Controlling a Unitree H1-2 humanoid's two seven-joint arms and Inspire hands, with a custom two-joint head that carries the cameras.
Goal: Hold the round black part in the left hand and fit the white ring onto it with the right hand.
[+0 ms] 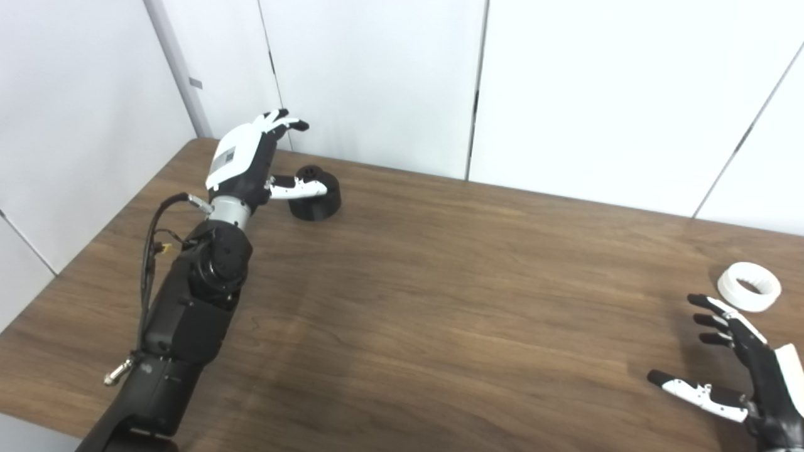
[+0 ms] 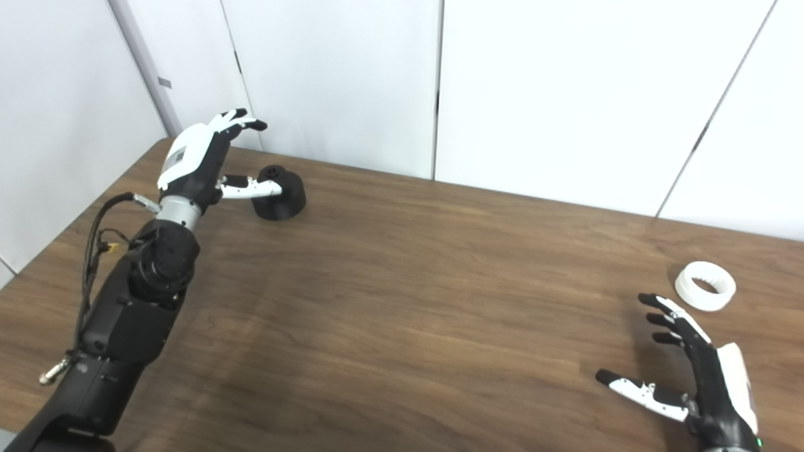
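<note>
The round black part (image 1: pixel 318 196) stands on the wooden table (image 1: pixel 440 282) at the far left, near the wall. My left hand (image 1: pixel 251 157) is open just left of it, fingers raised above the table and the thumb reaching across the part's near side; it holds nothing. The white ring (image 1: pixel 749 286) lies flat on the table at the right. My right hand (image 1: pixel 741 370) is open and empty, a little nearer than the ring, its fingertips a short way from it. The same scene shows in the right eye view, with the part (image 2: pixel 281 191) and ring (image 2: pixel 705 285).
White wall panels (image 1: pixel 565 94) run along the table's far edge, close behind the black part. The left arm (image 1: pixel 188 314) stretches over the left side of the table, with a cable loop beside its wrist.
</note>
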